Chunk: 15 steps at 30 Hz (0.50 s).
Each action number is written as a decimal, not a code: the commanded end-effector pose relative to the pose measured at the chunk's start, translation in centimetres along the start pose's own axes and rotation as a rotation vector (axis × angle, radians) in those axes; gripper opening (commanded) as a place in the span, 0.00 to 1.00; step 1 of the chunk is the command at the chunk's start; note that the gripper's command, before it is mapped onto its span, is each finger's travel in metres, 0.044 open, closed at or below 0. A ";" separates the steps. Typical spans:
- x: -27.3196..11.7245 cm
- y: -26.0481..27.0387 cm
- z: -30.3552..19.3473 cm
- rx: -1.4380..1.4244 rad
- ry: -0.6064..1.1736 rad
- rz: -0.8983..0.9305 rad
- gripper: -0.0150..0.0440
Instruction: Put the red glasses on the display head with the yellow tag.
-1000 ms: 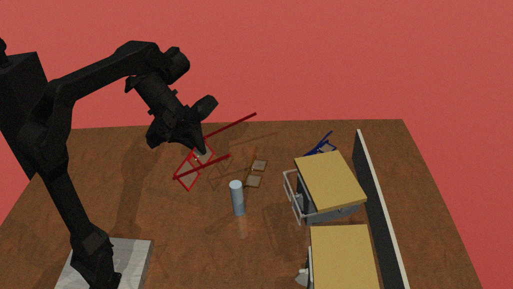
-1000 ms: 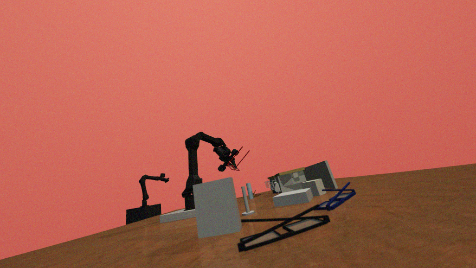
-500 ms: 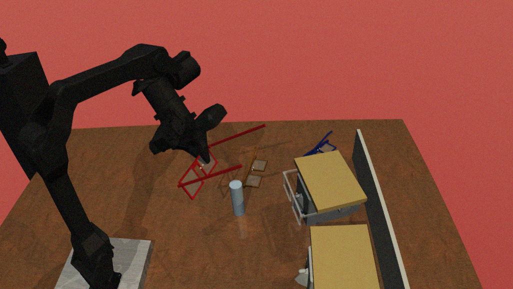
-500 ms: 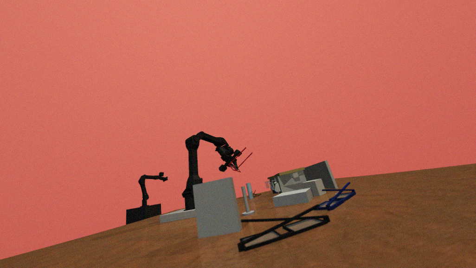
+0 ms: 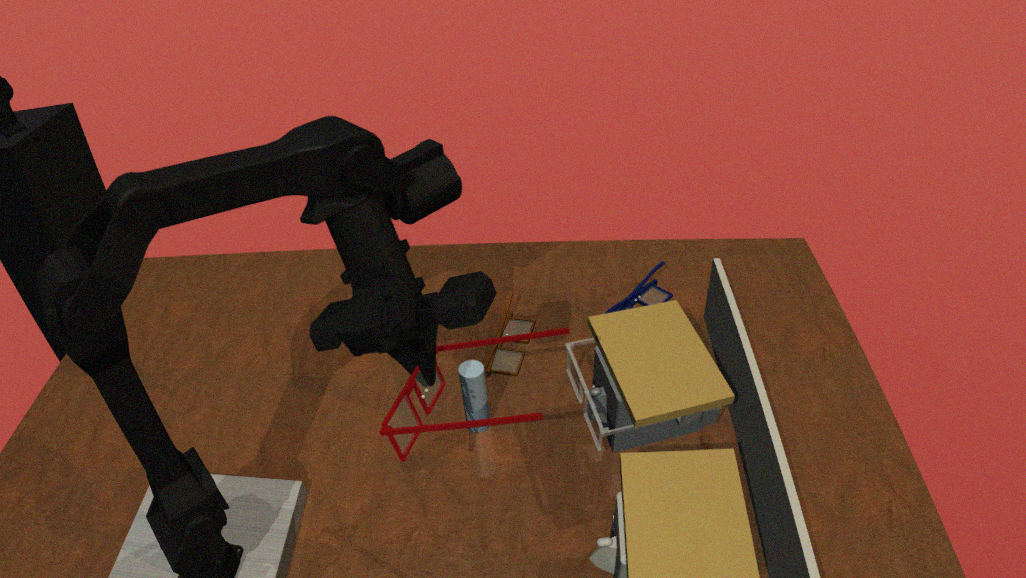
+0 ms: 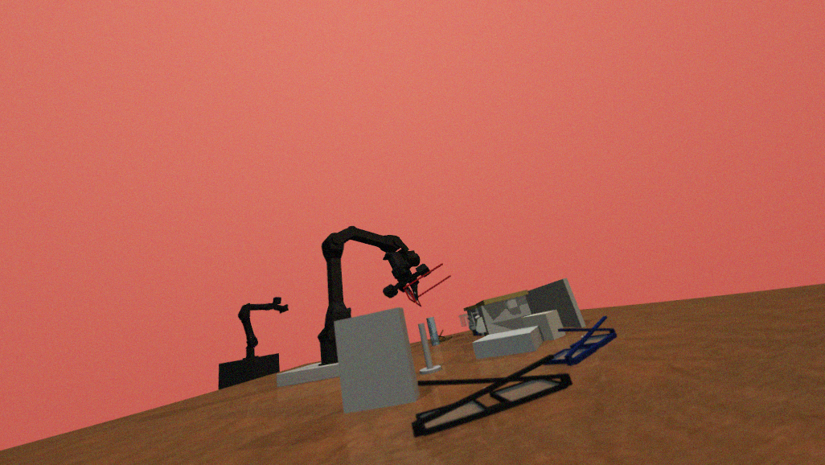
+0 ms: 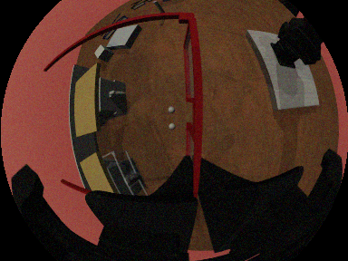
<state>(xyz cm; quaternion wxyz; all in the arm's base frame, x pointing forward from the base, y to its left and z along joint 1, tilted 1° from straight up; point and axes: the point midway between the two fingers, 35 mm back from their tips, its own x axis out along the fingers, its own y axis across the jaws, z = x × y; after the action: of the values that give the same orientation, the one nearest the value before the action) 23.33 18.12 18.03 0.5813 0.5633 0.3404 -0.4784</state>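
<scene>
My gripper [image 5: 428,380] [image 7: 190,160] is shut on the red glasses [image 5: 502,420] [image 6: 433,286] [image 7: 198,91] at the front frame, close to one lens. They hang above the table with both temples open, pointing toward the heads. One head [image 5: 604,556] [image 7: 119,95], with a bare face, sits under a yellow slab [image 5: 685,509]. The other head stands under a second yellow slab [image 5: 660,362], with clear glasses [image 5: 605,432] at its face. The slabs hide most of both heads. I cannot make out a tag on either.
A light-blue cylinder [image 5: 473,394] [image 6: 433,331] stands below the red temples. Brown glasses [image 5: 497,348] lie behind it. A dark wall [image 5: 761,488] stands behind the heads. Blue glasses [image 6: 588,339], black glasses [image 6: 456,381], a grey panel [image 6: 375,360] and a thin post [image 6: 425,346] are farther off.
</scene>
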 end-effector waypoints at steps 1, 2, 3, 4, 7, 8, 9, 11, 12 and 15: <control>0.9 0.3 1.2 -0.023 0.008 -0.048 0.25; 1.2 0.4 1.5 -0.029 0.011 -0.060 0.25; 1.4 0.4 1.8 -0.035 0.013 -0.073 0.25; 1.6 0.5 2.1 -0.041 0.016 -0.085 0.25; 2.4 0.7 2.9 -0.059 0.028 -0.120 0.25; 2.6 0.7 3.2 -0.064 0.032 -0.132 0.25; 2.8 0.8 3.5 -0.070 0.037 -0.143 0.25; 3.2 0.9 4.1 -0.081 0.049 -0.165 0.25; 3.5 0.9 4.4 -0.086 0.055 -0.175 0.25; 4.1 1.0 5.2 -0.101 0.076 -0.205 0.25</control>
<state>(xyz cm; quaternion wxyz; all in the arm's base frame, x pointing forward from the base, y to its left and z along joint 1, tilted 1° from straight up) 24.75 13.12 15.58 0.5515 0.5164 0.4254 -0.4982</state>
